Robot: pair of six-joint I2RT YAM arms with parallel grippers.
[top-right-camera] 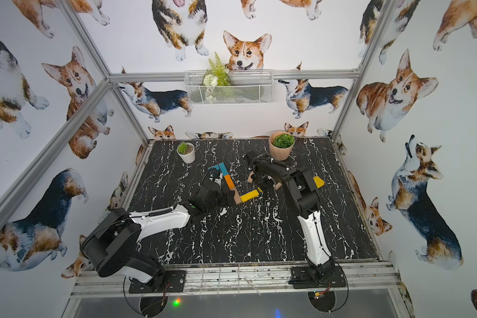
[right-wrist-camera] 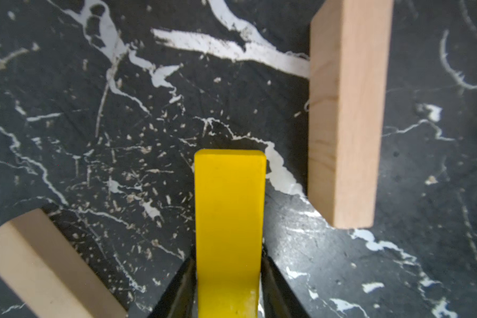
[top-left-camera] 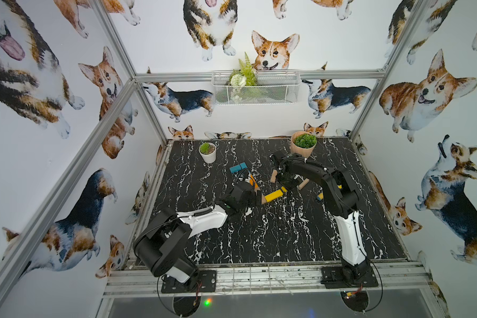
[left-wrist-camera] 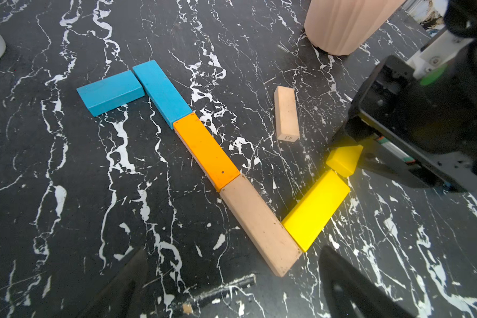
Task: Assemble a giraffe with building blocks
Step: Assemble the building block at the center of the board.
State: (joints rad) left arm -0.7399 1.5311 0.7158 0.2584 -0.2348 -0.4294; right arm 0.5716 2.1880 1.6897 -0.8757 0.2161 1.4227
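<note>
Grips the second yellow plank (right-wrist-camera: 229, 198) in the closed right end effector (right-wrist-camera: 229, 256), free end just beside the laid yellow plank (left-wrist-camera: 316, 210). Body step of the giraffe (left-wrist-camera: 207, 154), apparently; calls next for lowering flat. Flanked by loose tan planks (right-wrist-camera: 347, 110); left end effector (left-wrist-camera: 234, 256) spread empty. Black marbled table (top-left-camera: 287, 234), corgi-papered walls (top-left-camera: 424, 90).

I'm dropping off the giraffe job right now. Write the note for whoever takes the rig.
Left gripper: open, empty, by the corner where the tan neck plank meets the first yellow plank.
Right gripper: second yellow plank between its jaws, its end near the first yellow; gripped or released, cannot tell.
Done: teal head plank, second teal plank, orange plank, tan neck and first yellow laid in a chain.
Left: seat the second yellow, then make legs from one loose tan plank and the other loose tan plank.
</note>
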